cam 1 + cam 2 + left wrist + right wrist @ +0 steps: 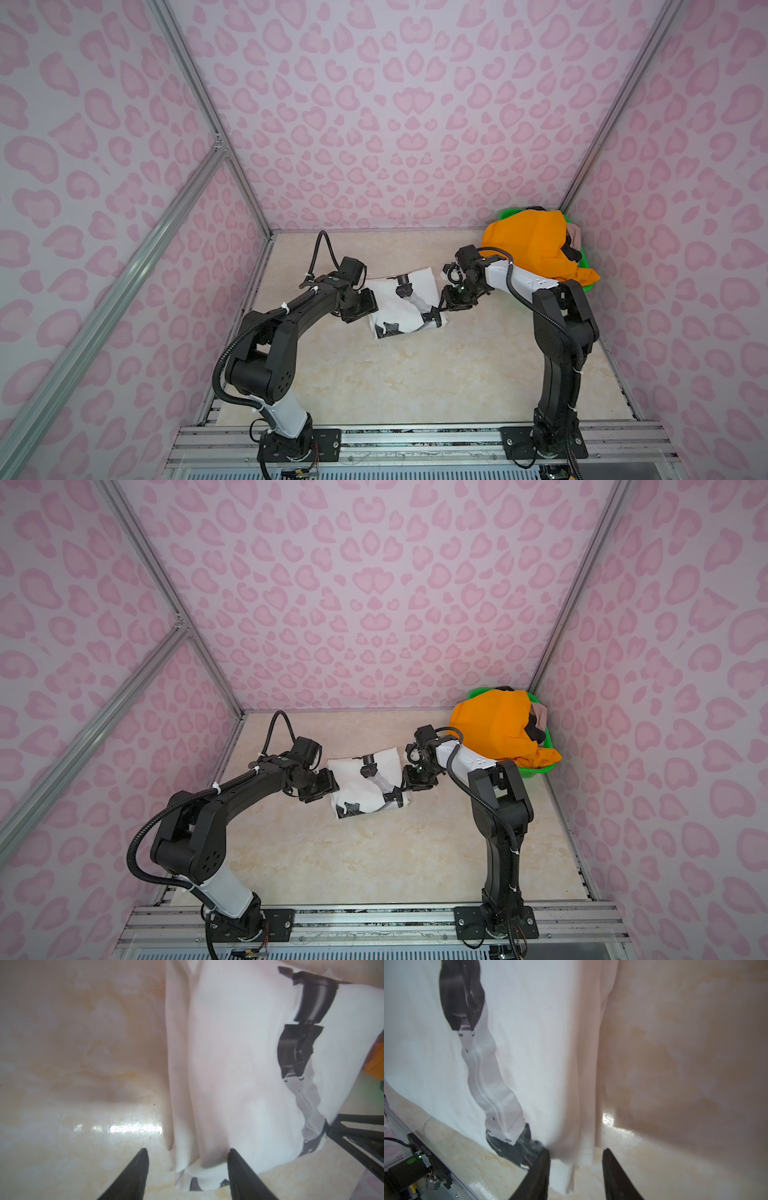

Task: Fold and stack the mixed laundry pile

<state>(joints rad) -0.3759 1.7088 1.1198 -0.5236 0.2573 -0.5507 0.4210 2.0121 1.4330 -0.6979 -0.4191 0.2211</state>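
Observation:
A folded white T-shirt with black print (405, 301) (368, 781) lies flat mid-table. My left gripper (368, 306) (332, 789) sits low at its left edge and my right gripper (441, 308) (404, 786) at its right edge. In the left wrist view the left gripper (188, 1149) stands open, with the T-shirt's (239, 1064) edge lying loose between the jaws. The right gripper (576, 1149) is open too, with a fold of the T-shirt (533, 1043) between its fingers, not pinched. The rest of the pile, orange shorts (532, 245) (498, 725), a black piece (570, 250) and a beige-pink piece (576, 232), fills the basket.
The green mesh basket (589, 286) (536, 771) stands in the back right corner, just behind the right arm. Pink patterned walls close in three sides of the marbled table (415, 374). A metal rail (415, 440) runs along the front edge and carries both arm bases.

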